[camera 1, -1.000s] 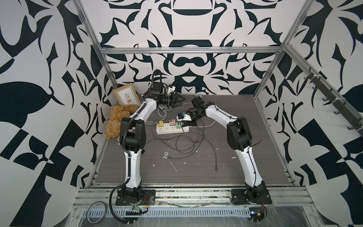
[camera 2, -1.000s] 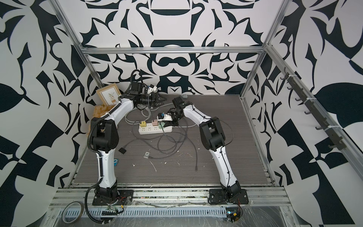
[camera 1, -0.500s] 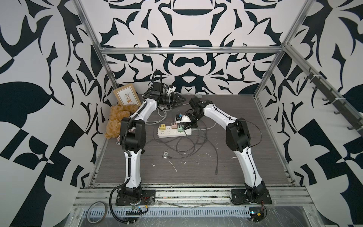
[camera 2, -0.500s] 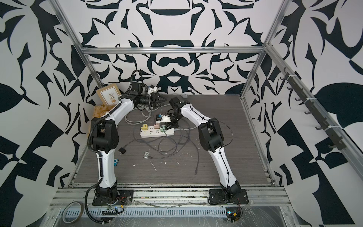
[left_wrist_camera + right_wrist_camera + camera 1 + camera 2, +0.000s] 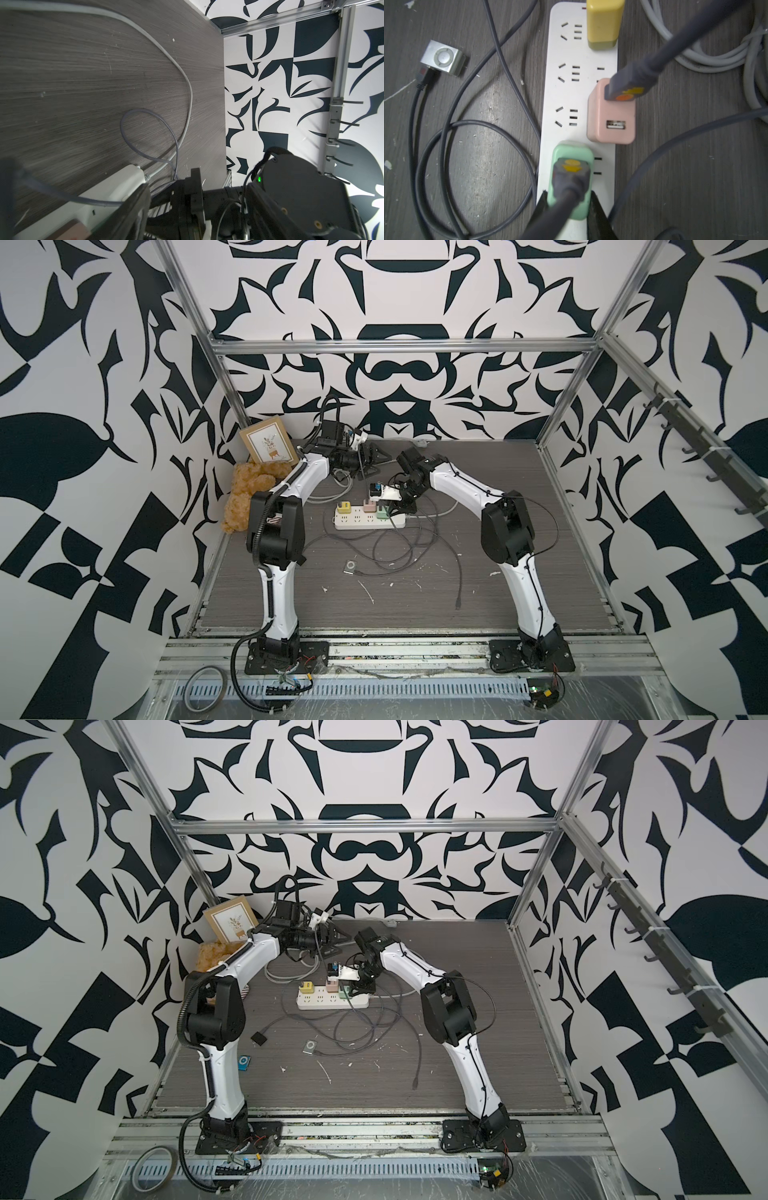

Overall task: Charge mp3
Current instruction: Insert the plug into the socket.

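Okay, right claw [image 5: 569,205] is clamped on the green charger [image 5: 571,150], one dark finger [image 5: 598,218] pressed to each side. The charger is seated in the white power strip [image 5: 571,87] at the end right under the claw. A dark USB plug [image 5: 572,169] sits in the green charger, between the fingers. The pink charger [image 5: 611,116] is just beyond the claw on the same strip. A second plug [image 5: 627,87] sits tilted at its upper port, can't tell if it is fully in. The yellow charger [image 5: 604,20] is at the strip's far end from the claw. The silver mp3 player [image 5: 443,57] lies flat on the table [image 5: 695,166], well apart from the right claw, to its left and toward the arm bases. A dark connector [image 5: 422,75] is plugged into it. The left claw [image 5: 379,456] has its jaws apart and hangs behind the strip near the back wall, farther from the mp3 player than the right claw. A grey cable [image 5: 91,202] crosses the gap between its fingers in the left wrist view.
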You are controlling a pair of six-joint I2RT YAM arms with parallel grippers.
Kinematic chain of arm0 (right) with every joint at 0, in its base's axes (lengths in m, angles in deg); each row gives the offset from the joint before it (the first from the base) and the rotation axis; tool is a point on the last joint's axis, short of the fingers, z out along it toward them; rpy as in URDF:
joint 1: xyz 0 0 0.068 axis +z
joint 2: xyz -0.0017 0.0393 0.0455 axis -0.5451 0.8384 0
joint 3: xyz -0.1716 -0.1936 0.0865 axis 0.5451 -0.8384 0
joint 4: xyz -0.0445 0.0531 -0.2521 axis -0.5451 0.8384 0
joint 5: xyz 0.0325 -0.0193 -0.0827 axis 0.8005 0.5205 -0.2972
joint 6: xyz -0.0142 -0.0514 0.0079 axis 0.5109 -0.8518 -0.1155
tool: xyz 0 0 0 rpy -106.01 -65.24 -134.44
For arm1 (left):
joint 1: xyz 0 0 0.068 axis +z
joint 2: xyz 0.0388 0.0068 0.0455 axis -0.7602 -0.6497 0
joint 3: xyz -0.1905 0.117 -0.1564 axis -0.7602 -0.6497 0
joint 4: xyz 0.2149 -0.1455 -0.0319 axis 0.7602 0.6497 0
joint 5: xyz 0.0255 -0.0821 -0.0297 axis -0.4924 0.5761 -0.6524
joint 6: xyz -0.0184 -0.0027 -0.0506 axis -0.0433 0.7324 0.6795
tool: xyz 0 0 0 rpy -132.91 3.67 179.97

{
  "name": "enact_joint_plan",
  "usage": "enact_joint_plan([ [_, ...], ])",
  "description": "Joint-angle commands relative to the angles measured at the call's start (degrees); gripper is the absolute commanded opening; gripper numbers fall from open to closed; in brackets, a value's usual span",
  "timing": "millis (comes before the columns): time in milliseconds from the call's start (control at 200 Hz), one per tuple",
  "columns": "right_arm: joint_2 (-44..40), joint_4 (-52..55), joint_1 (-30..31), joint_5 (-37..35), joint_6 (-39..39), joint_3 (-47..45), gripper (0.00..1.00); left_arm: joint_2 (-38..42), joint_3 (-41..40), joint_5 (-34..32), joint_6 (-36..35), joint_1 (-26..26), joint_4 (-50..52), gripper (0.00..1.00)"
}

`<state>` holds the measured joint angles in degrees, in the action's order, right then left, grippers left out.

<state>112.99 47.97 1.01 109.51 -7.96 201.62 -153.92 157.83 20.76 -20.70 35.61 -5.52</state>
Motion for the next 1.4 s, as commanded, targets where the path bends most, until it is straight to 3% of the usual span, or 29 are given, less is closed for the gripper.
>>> enact_joint_plan([
  [0, 6.2, 13.79, 2.28, -9.86, 2.59, -2.33, 0.0, 3.36, -0.44, -2.53, -0.44, 0.22, 4.42, 0.81],
  [195, 6.32, 15.13, 4.67, -15.24, 3.96, -4.59, 0.0, 5.53, -3.19, -6.61, 0.06, 0.2, 9.1, 0.8],
  [530, 7.09, 15.35, 8.4, -22.63, 11.36, -3.64, 0.0, 10.87, -10.78, -9.41, 5.47, 0.28, 4.81, 0.81],
  [1015, 2.25, 10.96, 9.24, -15.84, 19.24, -0.7, 0.0, 9.95, -10.24, -10.32, 6.45, 0.84, 5.25, 0.84],
  [1045, 1.37, 10.02, 9.2, -15.44, 19.79, -0.83, 0.0, 9.91, -9.79, -10.31, 6.49, 1.03, 5.16, 0.88],
  [1395, -4.33, 4.62, 8.67, -11.19, 24.46, -2.73, 0.21, 8.88, -6.95, -8.73, 6.1, 1.86, 4.63, 0.9],
])
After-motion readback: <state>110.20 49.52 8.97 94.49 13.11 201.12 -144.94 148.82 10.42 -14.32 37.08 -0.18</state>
